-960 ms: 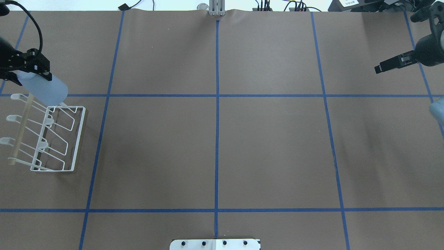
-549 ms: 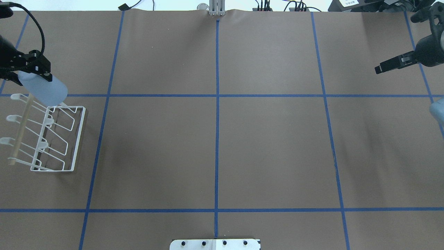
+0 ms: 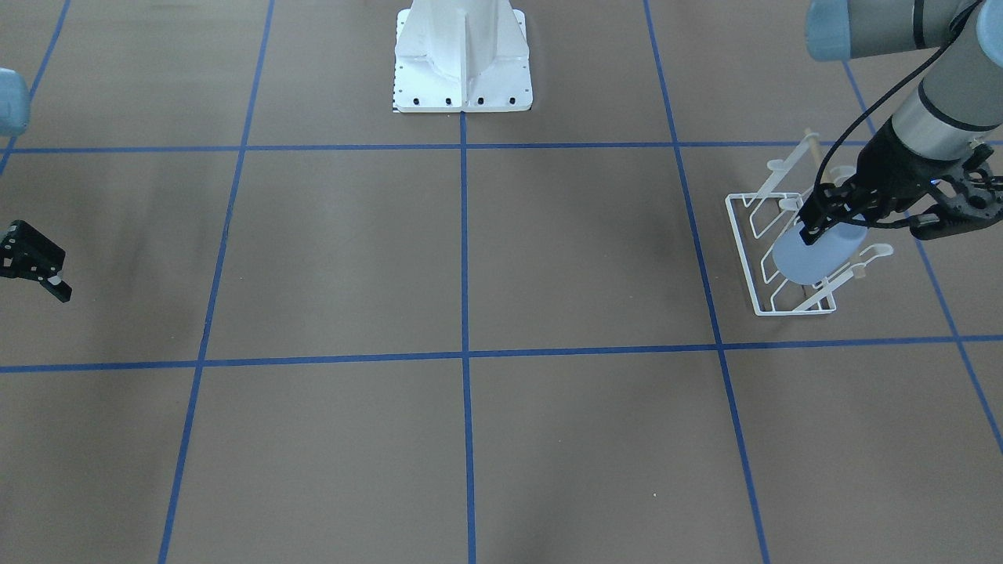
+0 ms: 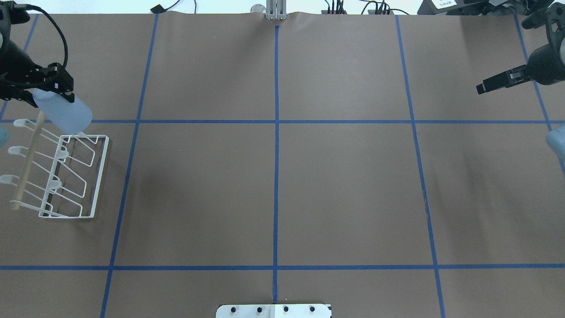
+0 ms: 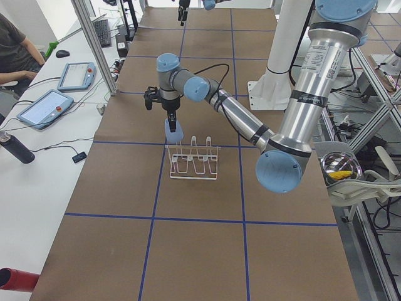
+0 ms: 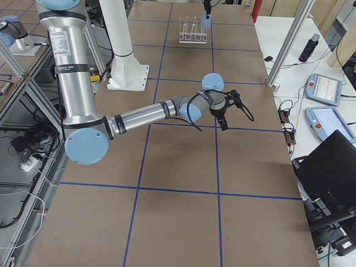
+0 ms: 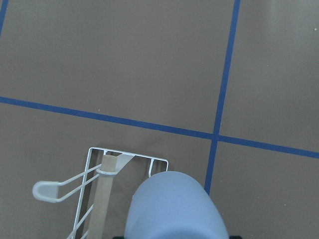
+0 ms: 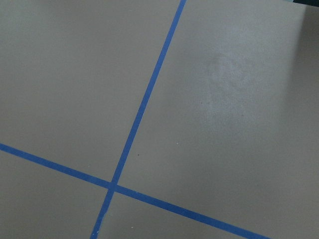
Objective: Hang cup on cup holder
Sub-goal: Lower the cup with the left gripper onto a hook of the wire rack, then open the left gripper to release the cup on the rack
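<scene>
A: Left gripper (image 4: 44,92), state?

B: Fingers clamped on the cup (image 4: 64,112), one on each side of it. The cup sticks out past the fingertips, tilted, with its free end lower than the gripped end.

A: Cup against the rack (image 4: 100,176)?

B: In the air, off the table (image 4: 344,185). It hangs over the end of the rack farthest from the robot base (image 3: 462,70). In the overhead view its low end overlaps the rack's far corner. In the wrist view that corner and the end of the rod (image 4: 25,165) sit just beside the cup. In the left side view the cup is above the end loop and close to it. Cannot tell whether it touches a wire. It is on no peg.

A: Rack itself?

B: Upright on the table, rod across the top, pegs bare.

A: Right gripper (image 4: 481,88)?

B: Well apart, at the opposite end of the table and raised above it, nothing in it. It shows side-on only, so I cannot tell whether its fingers are together or apart. Its wrist view gives only table and blue tape (image 8: 139,114)
</scene>
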{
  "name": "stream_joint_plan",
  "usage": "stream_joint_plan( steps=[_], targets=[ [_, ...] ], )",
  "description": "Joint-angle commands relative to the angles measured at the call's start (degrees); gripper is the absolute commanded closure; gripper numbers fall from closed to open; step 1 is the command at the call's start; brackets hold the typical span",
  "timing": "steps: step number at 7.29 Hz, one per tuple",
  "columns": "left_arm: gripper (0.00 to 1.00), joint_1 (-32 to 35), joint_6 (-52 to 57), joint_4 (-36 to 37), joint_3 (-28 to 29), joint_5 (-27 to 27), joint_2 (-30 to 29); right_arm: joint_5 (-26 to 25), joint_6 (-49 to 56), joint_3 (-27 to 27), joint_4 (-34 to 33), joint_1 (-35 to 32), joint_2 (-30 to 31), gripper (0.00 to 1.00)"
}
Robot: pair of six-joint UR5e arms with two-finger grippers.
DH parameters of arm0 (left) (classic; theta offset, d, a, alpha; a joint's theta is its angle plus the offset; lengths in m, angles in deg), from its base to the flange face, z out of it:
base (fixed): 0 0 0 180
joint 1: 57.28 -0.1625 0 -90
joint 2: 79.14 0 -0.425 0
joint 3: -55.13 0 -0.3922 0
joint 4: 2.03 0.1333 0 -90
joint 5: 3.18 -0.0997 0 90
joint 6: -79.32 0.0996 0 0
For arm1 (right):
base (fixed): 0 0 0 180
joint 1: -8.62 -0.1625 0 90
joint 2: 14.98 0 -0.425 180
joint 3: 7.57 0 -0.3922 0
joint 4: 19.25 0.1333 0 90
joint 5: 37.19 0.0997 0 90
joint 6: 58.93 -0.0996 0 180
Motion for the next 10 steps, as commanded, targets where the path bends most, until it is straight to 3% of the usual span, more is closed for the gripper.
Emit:
stream_joint_plan(
  steps=[1, 4, 5, 8, 10],
  targets=[
    [1.0, -1.38, -0.08, -0.01, 1.04, 0.05, 0.22, 0.0, -0.26, 0.22, 0.0, 0.0, -0.05, 0.0],
    [1.0, -2.44, -0.08, -0.19, 3.85, -0.03, -0.04, 0.0, -0.35, 0.57, -1.23, 0.0, -0.23, 0.0],
    [0.96, -2.44, 0.01, -0.19, 4.12, 0.05, 0.05, 0.0, -0.35, 0.58, -1.23, 0.0, -0.23, 0.0],
    [0.47, -2.62, 0.01, -1.06, 4.56, 0.05, 0.49, 0.18, -0.35, 0.66, -1.23, 0.0, -0.32, 0.0],
    [0.02, -2.62, 0.01, -1.33, 4.03, 0.49, 0.66, 0.18, -0.35, 1.62, -3.15, 0.0, -0.32, 0.0]
  ],
)
